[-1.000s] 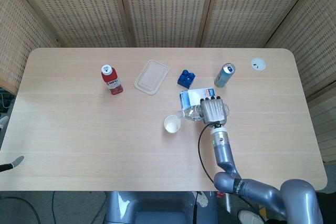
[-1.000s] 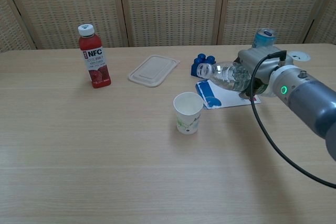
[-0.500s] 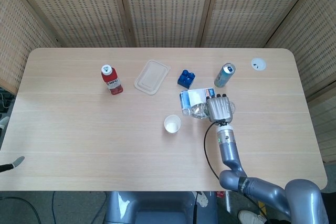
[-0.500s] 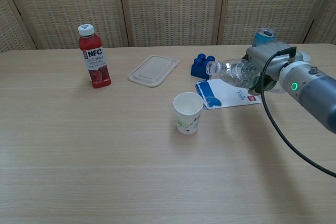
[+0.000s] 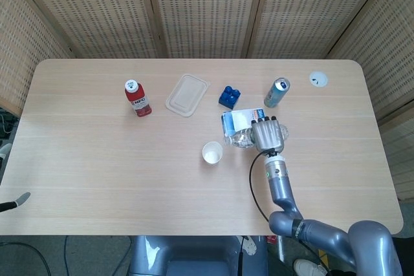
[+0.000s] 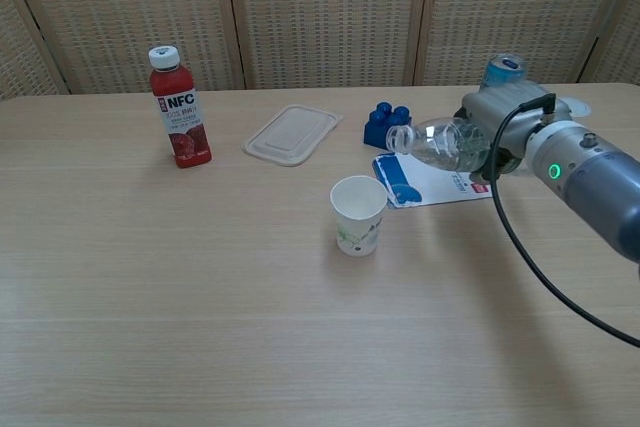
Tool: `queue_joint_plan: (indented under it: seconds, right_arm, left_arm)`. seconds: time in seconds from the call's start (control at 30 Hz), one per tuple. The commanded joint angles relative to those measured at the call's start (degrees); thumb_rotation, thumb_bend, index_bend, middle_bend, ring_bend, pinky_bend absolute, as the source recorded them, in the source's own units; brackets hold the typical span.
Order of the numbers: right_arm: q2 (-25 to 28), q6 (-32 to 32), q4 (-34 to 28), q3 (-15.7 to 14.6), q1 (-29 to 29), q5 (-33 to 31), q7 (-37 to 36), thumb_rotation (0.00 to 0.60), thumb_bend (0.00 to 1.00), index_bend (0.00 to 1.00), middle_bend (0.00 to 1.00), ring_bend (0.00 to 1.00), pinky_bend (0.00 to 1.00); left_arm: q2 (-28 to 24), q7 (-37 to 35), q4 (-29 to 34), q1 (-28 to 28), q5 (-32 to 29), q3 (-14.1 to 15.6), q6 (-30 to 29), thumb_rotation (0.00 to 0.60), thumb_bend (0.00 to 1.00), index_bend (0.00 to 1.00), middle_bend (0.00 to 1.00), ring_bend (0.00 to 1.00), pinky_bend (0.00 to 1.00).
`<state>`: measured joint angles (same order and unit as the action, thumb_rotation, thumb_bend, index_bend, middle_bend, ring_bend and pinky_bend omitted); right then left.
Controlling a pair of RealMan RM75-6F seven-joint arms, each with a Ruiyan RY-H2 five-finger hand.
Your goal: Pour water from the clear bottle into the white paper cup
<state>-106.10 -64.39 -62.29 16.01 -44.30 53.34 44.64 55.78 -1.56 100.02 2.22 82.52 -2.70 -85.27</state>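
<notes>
My right hand point(image 5: 269, 134) point(image 6: 497, 130) grips the clear bottle point(image 6: 440, 143) point(image 5: 240, 138), which lies nearly level in the air, its open mouth pointing left. The mouth hangs above the table to the right of the white paper cup point(image 6: 358, 214) point(image 5: 212, 152), apart from it and higher than its rim. The cup stands upright near the table's middle. No water stream shows. My left hand shows only at the left edge of the head view.
Under the bottle lies a white-and-blue paper card point(image 6: 432, 178). Blue toy bricks point(image 6: 384, 125), a blue can point(image 6: 502, 72), a clear plastic lid point(image 6: 293, 134) and a red NFC juice bottle point(image 6: 179, 120) stand further back. A white disc point(image 5: 317, 79) sits at the far right.
The right hand with the bottle drew right, away from the cup, then shifted slightly back left. The cup has not moved.
</notes>
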Motion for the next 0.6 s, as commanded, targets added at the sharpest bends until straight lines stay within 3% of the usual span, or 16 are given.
queue_joint_plan:
  seconds: [0.03, 0.6]
  right_arm:
    - [-0.1, -0.3, 0.0, -0.2, -0.1, 0.4, 0.5, 0.600, 0.54, 0.58, 0.59, 0.46, 0.58]
    - [0.4, -1.5, 0.3, -0.8, -0.1, 2.2, 2.1, 0.600, 0.54, 0.58, 0.59, 0.46, 0.58]
  left_arm:
    - [0.0, -0.1, 0.0, 0.0, 0.0, 0.0, -0.1, 0.600, 0.07, 0.00, 0.00, 0.00, 0.00]
    - [-0.2, -0.4, 0.1, -0.1, 0.0, 0.0, -0.1, 0.600, 0.07, 0.00, 0.00, 0.00, 0.00]
